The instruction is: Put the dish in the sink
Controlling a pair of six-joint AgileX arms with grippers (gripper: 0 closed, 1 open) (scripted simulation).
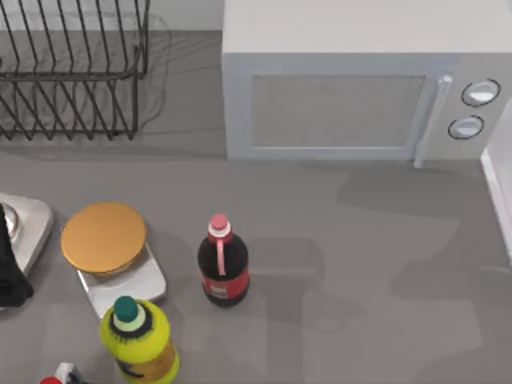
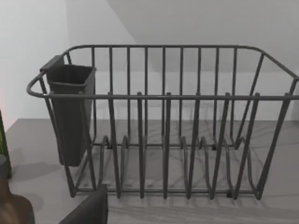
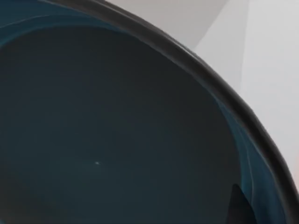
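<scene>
Filling the right wrist view, dish [image 3: 117, 130], smooth, round, dark-rimmed

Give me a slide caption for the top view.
Cola bottle, orange disc on scale, yellow bottle, microwave and dish rack.

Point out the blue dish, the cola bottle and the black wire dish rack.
Blue shallow dish [image 3: 117, 130], right wrist view, inner surface.
Dark cola bottle with red label [image 1: 223, 268], top view, body.
Black wire dish rack [image 2: 163, 135], left wrist view, upright bars.
</scene>
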